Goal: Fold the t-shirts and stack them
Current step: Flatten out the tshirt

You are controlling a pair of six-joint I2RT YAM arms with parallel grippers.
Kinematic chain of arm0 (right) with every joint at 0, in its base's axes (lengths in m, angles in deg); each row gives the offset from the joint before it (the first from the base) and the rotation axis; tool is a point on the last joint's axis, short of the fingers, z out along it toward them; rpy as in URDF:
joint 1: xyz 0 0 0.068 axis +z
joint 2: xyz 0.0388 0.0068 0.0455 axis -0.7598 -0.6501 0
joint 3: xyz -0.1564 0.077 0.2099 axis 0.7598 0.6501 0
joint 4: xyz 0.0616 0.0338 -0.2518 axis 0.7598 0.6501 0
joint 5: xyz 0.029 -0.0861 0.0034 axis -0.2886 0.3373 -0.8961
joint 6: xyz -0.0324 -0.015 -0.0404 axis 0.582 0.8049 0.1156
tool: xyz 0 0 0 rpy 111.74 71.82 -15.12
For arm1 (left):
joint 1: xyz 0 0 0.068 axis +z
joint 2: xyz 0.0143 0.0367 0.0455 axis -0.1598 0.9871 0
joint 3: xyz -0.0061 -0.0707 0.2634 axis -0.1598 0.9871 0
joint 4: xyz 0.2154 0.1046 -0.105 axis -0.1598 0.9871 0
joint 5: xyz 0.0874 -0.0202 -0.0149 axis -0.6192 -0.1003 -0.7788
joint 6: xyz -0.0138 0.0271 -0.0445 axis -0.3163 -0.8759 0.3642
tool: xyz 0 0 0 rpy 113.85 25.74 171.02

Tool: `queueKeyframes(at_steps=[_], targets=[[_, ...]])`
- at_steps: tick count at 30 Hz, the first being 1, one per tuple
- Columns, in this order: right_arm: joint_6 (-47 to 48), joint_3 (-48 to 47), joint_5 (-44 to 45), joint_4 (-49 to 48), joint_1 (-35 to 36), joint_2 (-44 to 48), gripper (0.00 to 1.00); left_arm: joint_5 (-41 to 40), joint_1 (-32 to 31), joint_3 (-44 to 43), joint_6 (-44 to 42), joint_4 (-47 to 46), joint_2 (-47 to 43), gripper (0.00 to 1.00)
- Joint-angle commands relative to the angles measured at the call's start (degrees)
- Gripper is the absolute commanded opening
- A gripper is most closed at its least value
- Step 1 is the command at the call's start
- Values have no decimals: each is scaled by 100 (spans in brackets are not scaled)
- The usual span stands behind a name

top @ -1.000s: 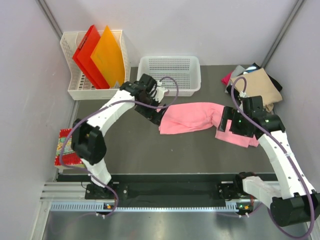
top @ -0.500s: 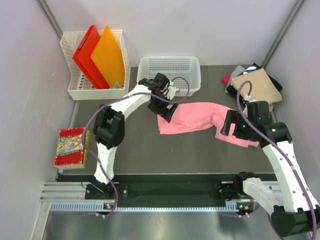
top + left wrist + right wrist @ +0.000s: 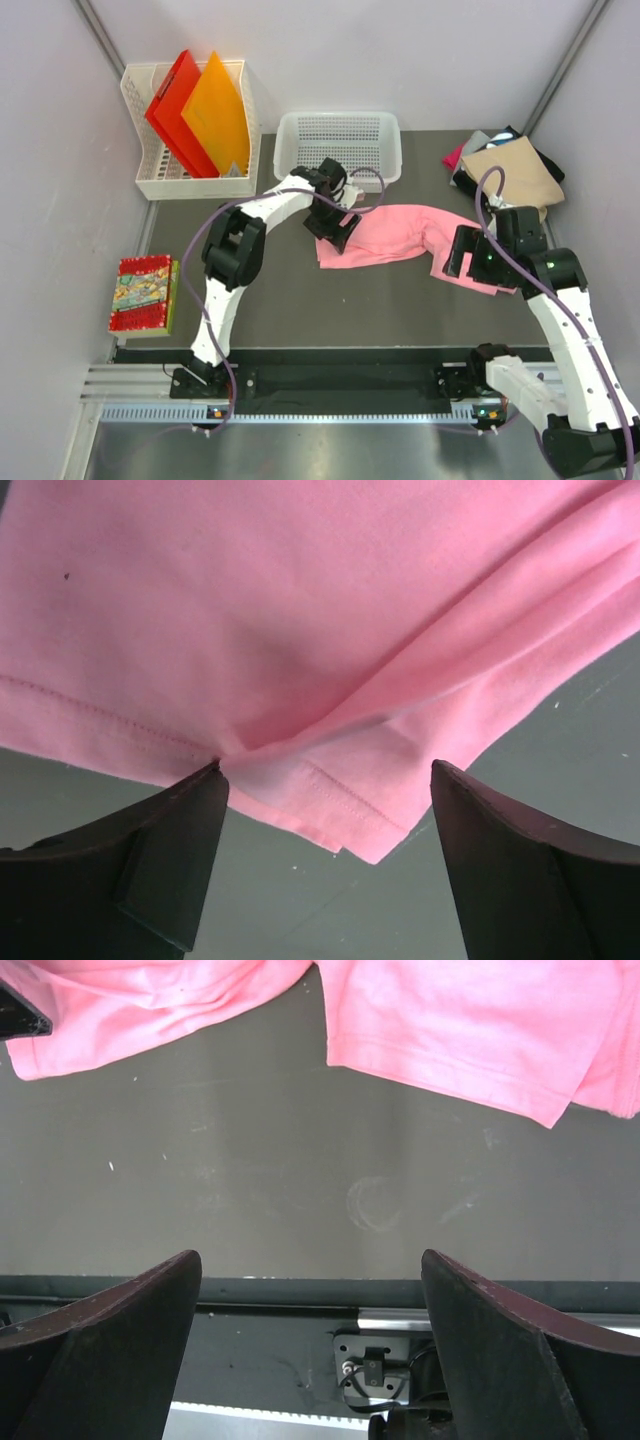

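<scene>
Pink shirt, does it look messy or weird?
Yes. The pink t-shirt lies crumpled and twisted across the table, not flat, its layers bunched at the corner by the left claw. No tear shows.

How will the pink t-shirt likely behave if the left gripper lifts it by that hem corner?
Probably floppy: the pink t-shirt lies creased and bunched, so it should drape from the left gripper. Likely light, being thin cloth in flat layers. Pushed, it would probably wrinkle on the table rather than slide whole.
</scene>
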Motion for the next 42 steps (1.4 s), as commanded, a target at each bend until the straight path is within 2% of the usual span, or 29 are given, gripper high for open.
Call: queueKeyframes(at_steps=[1,2,4,5,6,7,8,9,10,14,18,26,28,33,38,39,41,42], targets=[[28,-325,-125,103,-16,140,90,99,-20,-186,-51,-257,90,81],[36,-325,-143,86,-16,157,90,108,-20,-195,-60,-257,99,73],[28,-308,-187,112,-16,175,88,108,-20,-195,-60,-257,108,66],[28,-281,-187,104,-7,184,88,108,-20,-195,-52,-265,100,55],[28,-264,-204,112,-16,184,88,108,-20,-187,-78,-257,82,49],[28,-229,-213,112,-16,192,88,100,-20,-178,-78,-248,47,38],[28,-202,-230,86,-16,193,87,82,-20,-152,-87,-231,21,15],[19,-185,-257,69,-16,193,87,47,-20,-134,-104,-213,-75,1],[19,-158,-257,51,-16,193,87,3,-12,-99,-130,-169,-146,0],[10,-132,-301,-37,-16,149,87,-41,23,461,-306,-81,-708,0],[45,-167,-310,-81,-16,35,86,-103,155,1183,-709,165,-1681,0],[89,-114,-143,-125,-7,-212,84,-50,1305,3010,-1817,973,-3485,0],[80,-62,-116,-160,-7,-273,83,-120,1647,3231,-2168,1254,-3942,0],[28,9,-108,-204,-16,-431,83,-550,1895,4057,-2801,1606,-4881,0],[28,18,-11,-160,-16,-730,85,-832,2010,4769,-2995,1834,-5472,1],[28,18,67,-178,-7,-791,85,-815,2010,4814,-3013,1905,-5568,26],[45,44,156,-274,-16,-949,86,-780,2010,4876,-3013,2002,-5639,56],[63,53,348,-379,-16,-1002,86,-753,2010,4859,-2987,1985,-5692,64]])
